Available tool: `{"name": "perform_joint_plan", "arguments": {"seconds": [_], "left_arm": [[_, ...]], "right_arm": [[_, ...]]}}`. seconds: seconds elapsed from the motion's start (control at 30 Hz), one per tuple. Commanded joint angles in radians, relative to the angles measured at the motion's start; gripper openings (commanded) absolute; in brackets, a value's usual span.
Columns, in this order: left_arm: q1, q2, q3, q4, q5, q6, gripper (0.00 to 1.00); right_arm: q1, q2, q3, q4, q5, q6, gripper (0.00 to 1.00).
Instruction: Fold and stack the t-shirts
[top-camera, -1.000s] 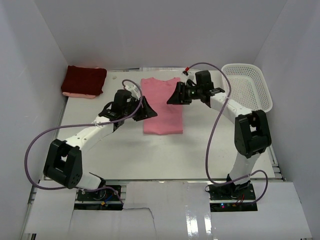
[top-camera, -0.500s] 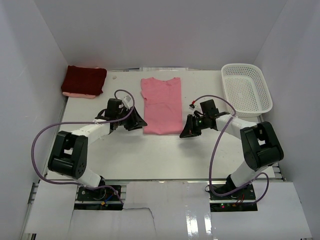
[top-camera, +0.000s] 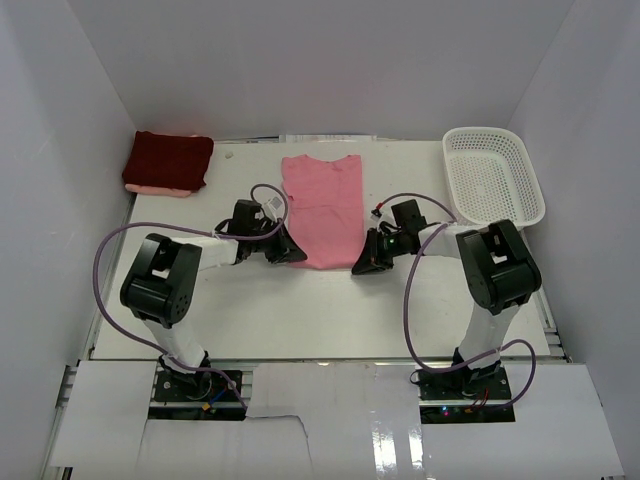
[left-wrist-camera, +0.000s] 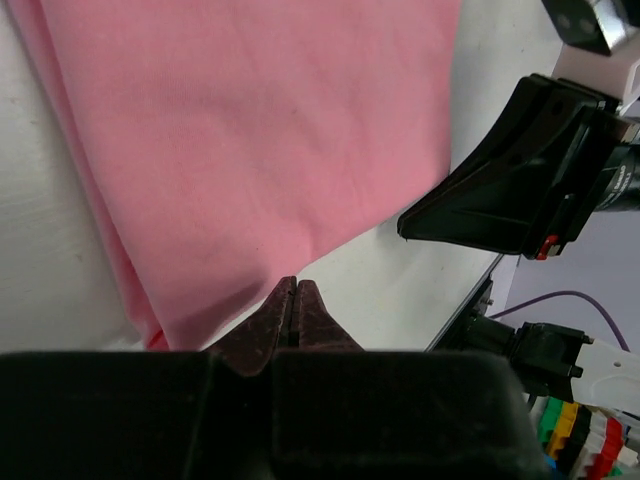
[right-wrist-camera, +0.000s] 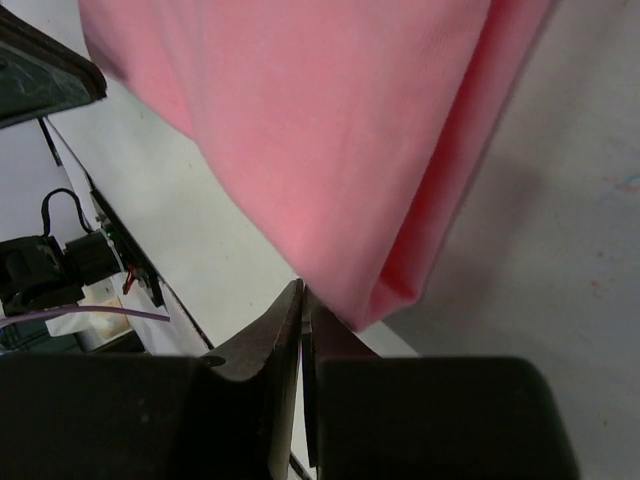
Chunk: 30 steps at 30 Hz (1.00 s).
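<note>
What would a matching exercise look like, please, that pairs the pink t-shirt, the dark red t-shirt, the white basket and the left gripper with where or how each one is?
Things:
1. pink t-shirt
2. dark red t-shirt
3. white basket
4. left gripper

Places or states:
A. folded, in the far left corner of the table
B. shut, tips at the near left corner of the pink t-shirt
C. lying flat in the middle
D. empty, in the far right corner

Pairs: 1-C, 2-A, 3-D, 4-B
</note>
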Motion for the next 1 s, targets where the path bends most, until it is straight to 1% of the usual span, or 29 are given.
{"name": "perform_joint_plan", "arguments": {"seconds": [0.0, 0.13, 0.27, 0.43, 0.7, 0.83, 0.93, 0.97], "left_arm": [[-0.017, 0.003, 0.032, 0.043, 0.038, -0.005, 0.00], [-0.023, -0.017, 0.024, 0.043, 0.030, 0.001, 0.00], [-0.023, -0.024, 0.023, 0.031, 0.015, 0.018, 0.00], [-0.023, 0.014, 0.026, 0.020, -0.016, 0.024, 0.00], [-0.023, 0.065, 0.001, -0.014, -0.067, 0.032, 0.00], [-0.023, 0.063, -0.005, -0.070, -0.140, 0.049, 0.00], [-0.023, 0.055, 0.001, -0.078, -0.160, 0.053, 0.00], [-0.023, 0.054, 0.016, -0.110, -0.172, 0.056, 0.00]], "right_arm": [[-0.002, 0.025, 0.052, 0.044, -0.017, -0.002, 0.08], [-0.002, 0.042, 0.088, 0.044, -0.032, -0.002, 0.08], [-0.009, 0.045, 0.109, 0.044, -0.014, -0.005, 0.08], [-0.033, 0.082, 0.126, 0.038, 0.003, -0.021, 0.08], [-0.085, 0.126, 0.102, -0.008, 0.049, -0.079, 0.08], [-0.098, 0.110, 0.083, -0.006, 0.061, -0.091, 0.08], [-0.102, 0.105, 0.097, -0.008, 0.046, -0.094, 0.08], [-0.104, 0.102, 0.105, -0.009, 0.038, -0.094, 0.08]]}}
